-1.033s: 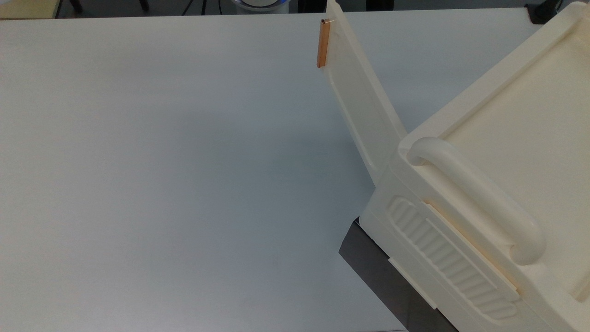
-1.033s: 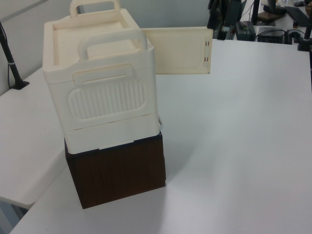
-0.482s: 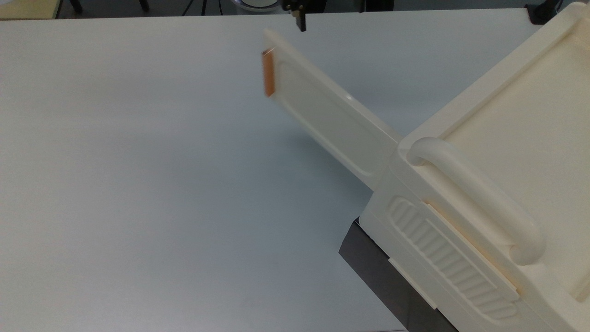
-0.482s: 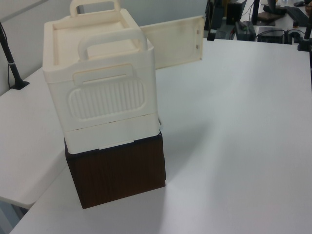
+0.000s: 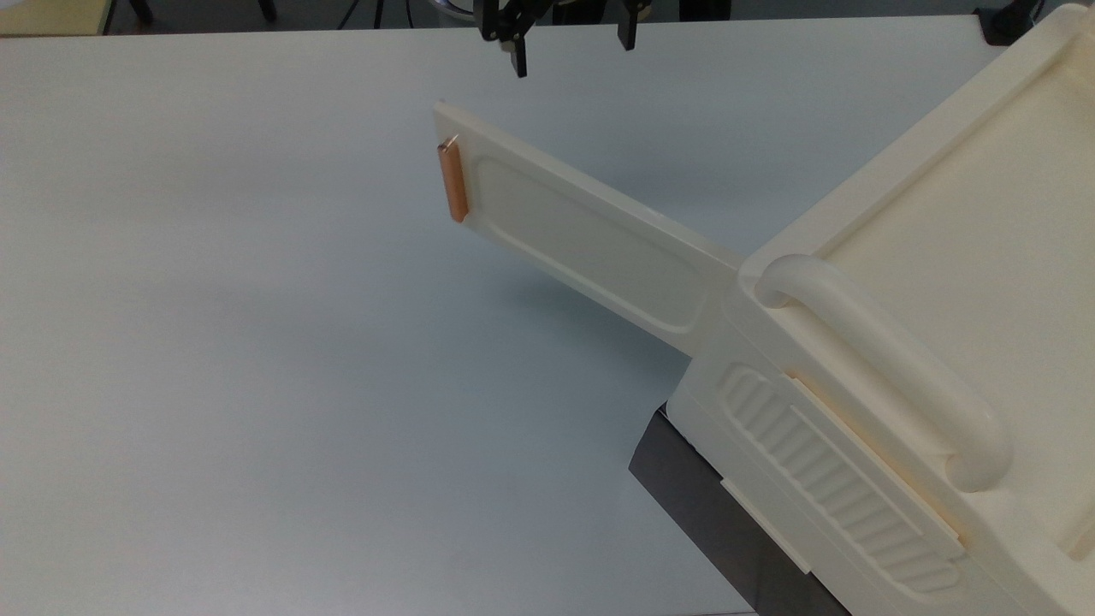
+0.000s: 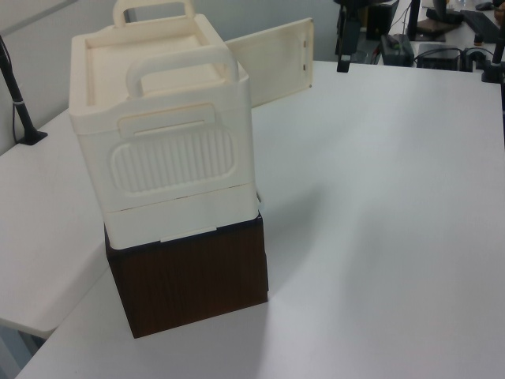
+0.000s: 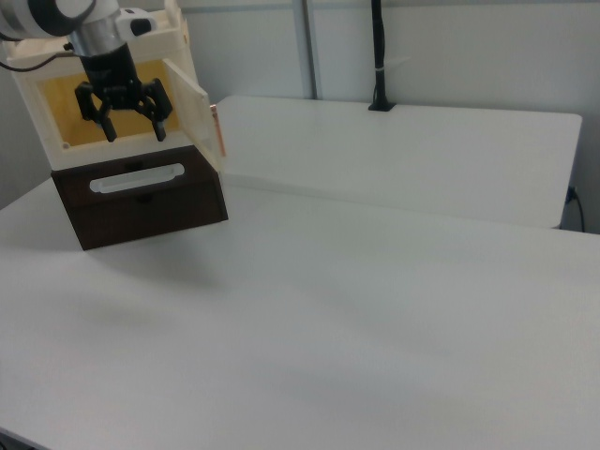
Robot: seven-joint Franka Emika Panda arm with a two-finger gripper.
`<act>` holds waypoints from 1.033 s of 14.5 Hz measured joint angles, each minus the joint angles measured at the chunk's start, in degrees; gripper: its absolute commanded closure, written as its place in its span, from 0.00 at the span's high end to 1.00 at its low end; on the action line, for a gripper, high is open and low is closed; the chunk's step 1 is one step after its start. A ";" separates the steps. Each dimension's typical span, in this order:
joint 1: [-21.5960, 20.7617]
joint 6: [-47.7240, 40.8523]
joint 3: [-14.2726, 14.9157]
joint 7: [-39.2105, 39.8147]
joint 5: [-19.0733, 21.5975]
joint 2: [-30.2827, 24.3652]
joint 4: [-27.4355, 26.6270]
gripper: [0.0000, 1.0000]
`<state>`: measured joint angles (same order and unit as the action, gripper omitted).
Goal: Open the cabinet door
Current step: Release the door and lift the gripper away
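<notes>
On the white table (image 5: 257, 342), the cabinet (image 5: 941, 257) sits at four o'clock in the top view, its door (image 5: 590, 239) swung wide. The gripper (image 7: 127, 114) hangs open, off the door; opening goes on, lower beside the door next.

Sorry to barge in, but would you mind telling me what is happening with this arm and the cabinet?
The arm is opening the cabinet door. Right now the door stands swung well out from the cabinet, its orange strip at the free end. The gripper hangs open in front of the cabinet's opening, clear of the door and holding nothing. The cabinet sits on a dark base on the white table.
</notes>
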<state>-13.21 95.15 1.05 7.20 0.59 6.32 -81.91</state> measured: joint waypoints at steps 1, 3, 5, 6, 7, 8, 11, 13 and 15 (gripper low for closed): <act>0.40 0.00 0.00 0.00 0.00 0.72 -0.07 1.00; 0.49 0.00 0.00 0.00 0.00 1.48 -0.08 1.00; 0.49 0.00 0.00 0.00 0.00 2.19 -0.09 1.00; 0.49 0.12 0.00 0.00 -0.02 2.47 -0.09 1.00; 0.51 0.21 0.00 -0.01 -0.14 2.73 -0.09 1.00; 0.64 0.25 0.01 -0.07 -0.41 3.02 -0.09 1.00; 2.07 0.30 0.03 -0.11 -0.67 3.73 -0.09 1.00; 3.01 0.10 0.04 -0.13 -0.72 3.74 -0.11 1.00; 4.01 -0.29 0.06 -0.16 -0.74 3.74 -0.13 1.00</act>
<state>-9.20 94.86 1.11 7.04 -0.14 10.06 -82.04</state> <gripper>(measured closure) 0.000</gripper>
